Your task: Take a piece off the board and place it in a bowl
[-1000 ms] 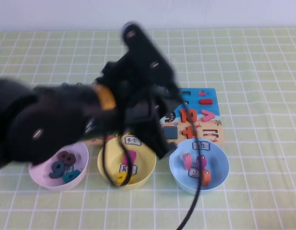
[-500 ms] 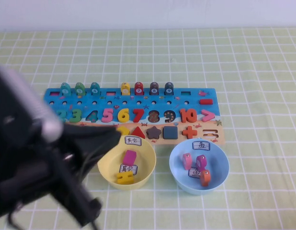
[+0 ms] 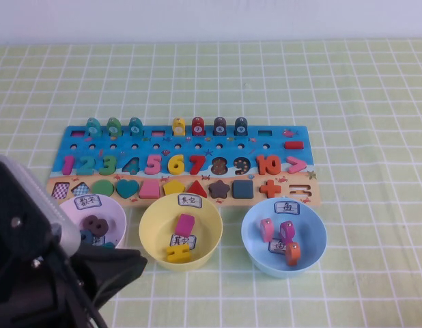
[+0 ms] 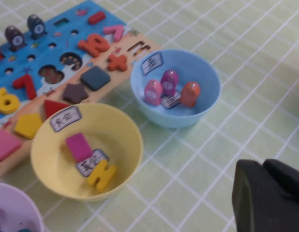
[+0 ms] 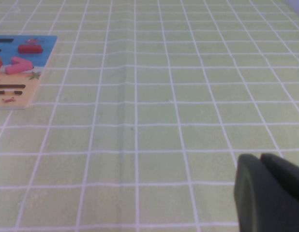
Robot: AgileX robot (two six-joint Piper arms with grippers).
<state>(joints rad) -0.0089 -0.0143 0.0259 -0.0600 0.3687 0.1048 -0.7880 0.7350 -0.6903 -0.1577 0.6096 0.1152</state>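
Piece sits in the bowl with 2 other blocks; drop looks done. Left gripper near the tabletop's near-left corner, fingers pressed together, empty. Right gripper parked over bare tabletop right of the board, fingers together. Next: pick another piece or park.

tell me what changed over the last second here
The left arm pulled back from over the board to the near-left corner; its left gripper is empty. The piece stayed in the bowl. The right gripper sits off to the right.
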